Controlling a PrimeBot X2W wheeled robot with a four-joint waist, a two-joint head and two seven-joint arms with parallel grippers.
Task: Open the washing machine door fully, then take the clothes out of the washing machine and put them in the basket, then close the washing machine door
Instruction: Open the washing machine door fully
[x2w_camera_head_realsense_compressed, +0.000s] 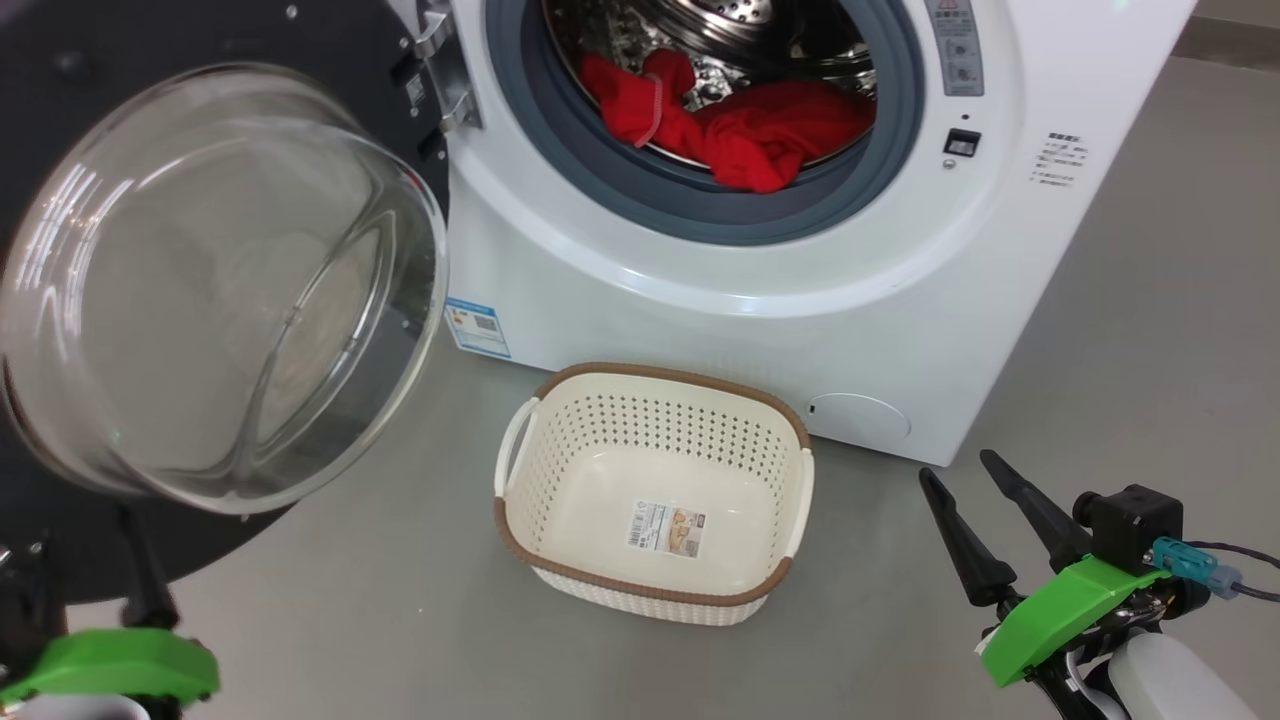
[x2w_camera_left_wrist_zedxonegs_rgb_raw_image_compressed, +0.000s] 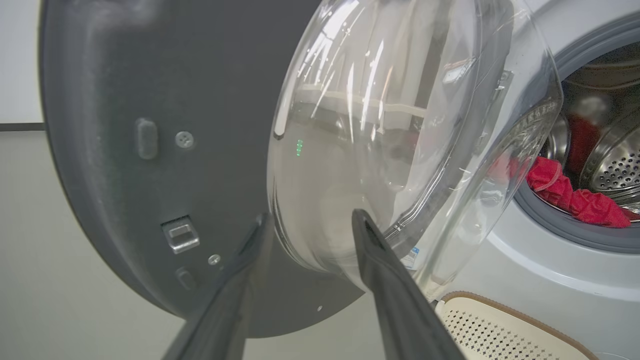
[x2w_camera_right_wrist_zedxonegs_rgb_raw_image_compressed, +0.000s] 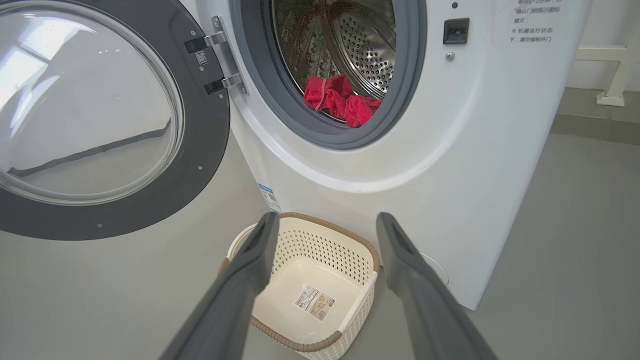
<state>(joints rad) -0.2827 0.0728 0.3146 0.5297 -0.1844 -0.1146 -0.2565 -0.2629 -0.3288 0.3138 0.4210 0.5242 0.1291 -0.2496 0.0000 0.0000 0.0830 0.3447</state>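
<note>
The clothes (x2w_camera_head_realsense_compressed: 745, 130) lay in a red heap at the front of the steel drum, above and ahead of the right claw (x2w_camera_head_realsense_compressed: 955, 465), with none lifted out yet. The washing machine door (x2w_camera_head_realsense_compressed: 220, 290) stood swung wide on its hinges, its glass bowl directly in front of the left claw (x2w_camera_left_wrist_zedxonegs_rgb_raw_image_compressed: 310, 217). We judged the opening step done or nearly so, with unloading and closing left to do. The basket (x2w_camera_head_realsense_compressed: 660, 375) sat empty on the floor, ahead and to the left of the right claw, close under the washing machine (x2w_camera_head_realsense_compressed: 700, 310).

Both claws were spread and held nothing. The left claw's fingers sat close by the bowl's bulge; we could not tell whether they touched it.

The right claw had bare floor around it and an open line up to the drum mouth. The grey seal's lip and the basket's rim were the edges to mind there. We judged the left claw would need to back away from the door before reaching in.
</note>
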